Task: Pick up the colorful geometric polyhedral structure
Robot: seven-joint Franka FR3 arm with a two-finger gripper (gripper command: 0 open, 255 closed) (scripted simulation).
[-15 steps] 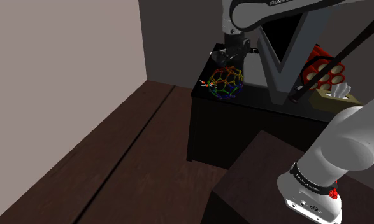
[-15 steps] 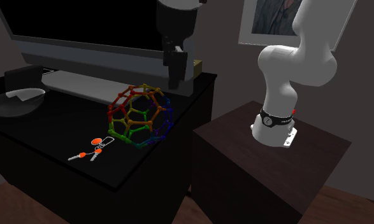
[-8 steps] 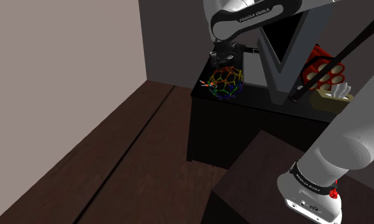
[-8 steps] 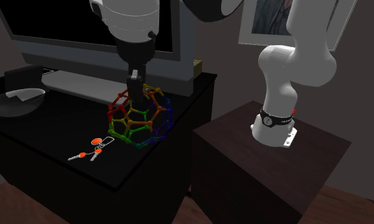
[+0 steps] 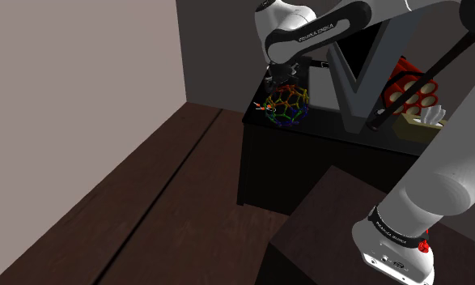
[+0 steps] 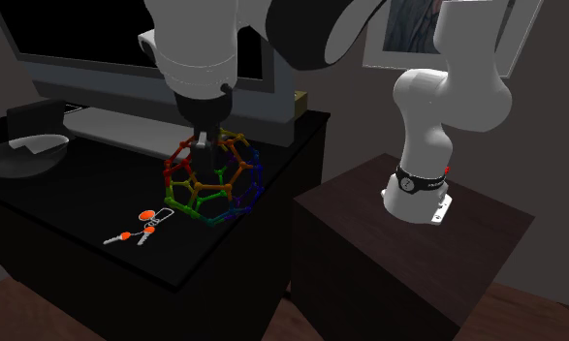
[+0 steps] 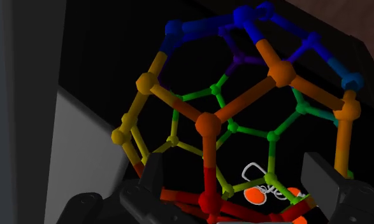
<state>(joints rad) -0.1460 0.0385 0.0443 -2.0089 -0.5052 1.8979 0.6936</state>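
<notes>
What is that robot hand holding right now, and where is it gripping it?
Nothing yet. The gripper is open, its fingers straddling the top struts of the colourful polyhedral frame without clasping them. The frame sits on the black cabinet.

Looks like a home, prob. a living rm. Big flat screen [image 6: 79,29] w/ grey base [image 6: 108,126] sits on a low black cabinet [image 6: 238,281], at 11 o'clock in the second exterior view. Framed pic [image 6: 413,34] hangs on the wall at 1 o'clock. Household bits on the cabinet top: keys [image 6: 137,228] w/ orange tags at 8 o'clock, dark bowl [image 6: 15,160] at 9. Shoulder view: dark wood plank floor [image 5: 130,219] at 7 o'clock, plain wall [image 5: 74,73] at 10, tissue box [image 5: 421,128] at 3.
</notes>
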